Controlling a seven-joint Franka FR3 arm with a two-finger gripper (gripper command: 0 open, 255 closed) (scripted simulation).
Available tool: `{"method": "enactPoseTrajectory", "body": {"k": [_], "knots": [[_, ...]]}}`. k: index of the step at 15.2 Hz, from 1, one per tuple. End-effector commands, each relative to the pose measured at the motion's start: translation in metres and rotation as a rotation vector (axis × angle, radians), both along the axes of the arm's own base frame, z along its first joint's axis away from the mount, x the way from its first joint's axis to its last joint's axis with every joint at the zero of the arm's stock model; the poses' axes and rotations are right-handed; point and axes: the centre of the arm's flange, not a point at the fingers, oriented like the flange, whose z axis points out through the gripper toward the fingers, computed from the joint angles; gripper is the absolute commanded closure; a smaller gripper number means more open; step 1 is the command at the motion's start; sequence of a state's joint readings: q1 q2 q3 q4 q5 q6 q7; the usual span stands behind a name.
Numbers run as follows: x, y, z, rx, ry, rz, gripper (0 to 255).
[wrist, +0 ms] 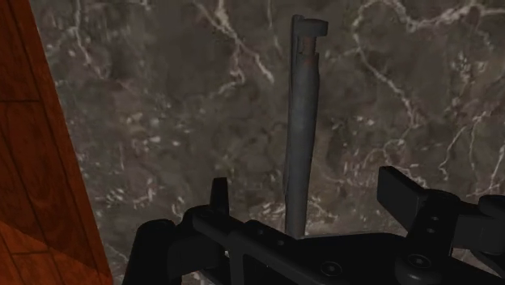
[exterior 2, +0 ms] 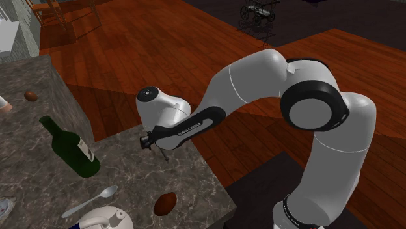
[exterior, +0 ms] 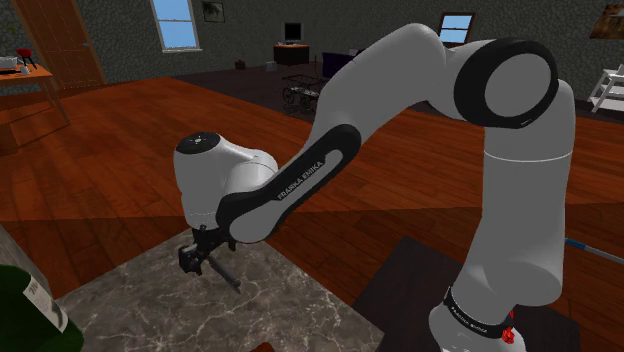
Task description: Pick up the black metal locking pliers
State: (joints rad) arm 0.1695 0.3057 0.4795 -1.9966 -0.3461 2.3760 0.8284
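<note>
On the counter (exterior 2: 133, 172), pliers (wrist: 301, 129) lie near its edge between the fingers (wrist: 401, 190), with bottle (exterior 2: 68, 148) and spoon (exterior 2: 91, 200) toward the second exterior view's left.

The dark marble counter (exterior 2: 140, 185) filled the second exterior view's lower left; on it lay a green bottle (exterior 2: 68, 149), a spoon (exterior 2: 91, 201), a brown oval lump (exterior 2: 164, 203) and slim dark pliers (wrist: 299, 138).
</note>
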Motion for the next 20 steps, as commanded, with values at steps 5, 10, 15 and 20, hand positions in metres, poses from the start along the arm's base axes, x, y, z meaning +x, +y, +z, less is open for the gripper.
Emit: {"method": "enactPoseTrajectory", "body": {"k": [5,10,15,20], "knots": [[0.001,0.000,-0.025,0.000,0.000,0.000,0],[0.001,0.001,-0.024,0.000,0.000,0.000,255],[0.001,0.001,-0.025,0.000,0.000,0.000,255],[0.001,0.000,-0.004,0.000,0.000,0.000,255]]}}
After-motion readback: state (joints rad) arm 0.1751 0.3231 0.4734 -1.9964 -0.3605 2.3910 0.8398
